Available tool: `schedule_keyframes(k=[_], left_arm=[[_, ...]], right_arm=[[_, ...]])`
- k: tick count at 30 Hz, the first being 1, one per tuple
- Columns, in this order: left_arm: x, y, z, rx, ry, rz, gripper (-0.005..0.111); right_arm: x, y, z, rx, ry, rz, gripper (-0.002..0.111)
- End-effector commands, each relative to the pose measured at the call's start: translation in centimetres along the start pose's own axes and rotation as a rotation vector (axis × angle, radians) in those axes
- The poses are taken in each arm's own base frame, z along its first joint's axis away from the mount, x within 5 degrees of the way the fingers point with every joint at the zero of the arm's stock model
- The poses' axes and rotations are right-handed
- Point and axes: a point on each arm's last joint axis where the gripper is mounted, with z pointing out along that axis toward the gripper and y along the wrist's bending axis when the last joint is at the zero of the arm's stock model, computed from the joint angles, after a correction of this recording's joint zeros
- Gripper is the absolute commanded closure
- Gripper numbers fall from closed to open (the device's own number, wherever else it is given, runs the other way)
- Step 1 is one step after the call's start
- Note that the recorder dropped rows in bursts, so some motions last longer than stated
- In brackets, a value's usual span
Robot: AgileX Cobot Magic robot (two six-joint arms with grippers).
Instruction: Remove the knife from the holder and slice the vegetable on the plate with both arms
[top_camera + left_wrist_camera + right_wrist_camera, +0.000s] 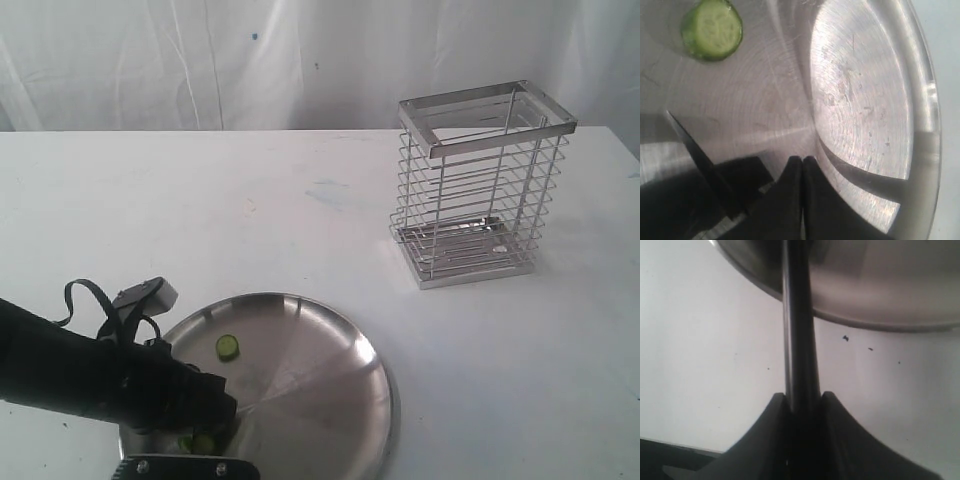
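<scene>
1. My left claw (803, 162) hangs low over the near-left part of the plate (330, 400). Its fingertips are pressed together and I see nothing between them. Whether it is pinning anything beneath it, I cannot tell.
2. The vegetable is on the plate in at least two places. One round slice (228, 347) lies free just beyond my left claw, and more green pieces (200, 441) show directly under that claw. From the free slice I judge that cutting has already begun.
3. The plate sits at the front of the desk (150, 200), well apart from the holder.
4. The knife (800, 340) is out of the holder and held by my right claw (802, 400), clamped on either side of its dark shaft. It points towards the plate's rim. In the left wrist view its pointed blade lies over the plate, just beside my left fingertips.
5. The holder (480, 190) stands upright and empty at the far right of the desk, so the fetching step is done.
6. I judge that what remains is cutting the green pieces under my left claw. How much of them is uncut is hidden from me.
</scene>
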Motion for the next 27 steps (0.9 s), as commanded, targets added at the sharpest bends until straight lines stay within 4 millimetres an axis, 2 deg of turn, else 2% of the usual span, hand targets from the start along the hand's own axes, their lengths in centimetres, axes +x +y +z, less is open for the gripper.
schedule_keyframes(k=[1,4,9,12,16,21,27], left_arm=[[-0.1,-0.3,0.2,0.024,0.009,0.021,0.107],[-0.9,-1.3,0.1,0.118,-0.002,0.060,0.107],[-1.4,-1.7,-0.1,0.127,-0.002,0.104,0.107],[-1.9,-2.8,-1.6,0.117,-0.041,0.181,0.107],[-0.5,-3.3,-2.9,0.088,0.060,0.177,0.107],[0.6,-2.6,-2.6,0.069,0.092,0.117,0.107],[0.4,-2.3,-1.7,0.112,0.075,0.114,0.107]], right_arm=[[-0.1,-1.3,-1.2,0.108,0.022,-0.001,0.108],[0.3,-1.7,-1.3,0.145,0.062,-0.036,0.108],[0.4,-1.7,-1.1,0.142,0.069,-0.059,0.108],[0.4,-1.8,-0.9,0.150,0.070,-0.068,0.108],[0.5,-1.6,-0.9,0.136,0.078,-0.076,0.108],[0.5,-1.6,-0.9,0.134,0.074,-0.082,0.108],[0.5,-1.6,-0.9,0.127,0.075,-0.084,0.108]])
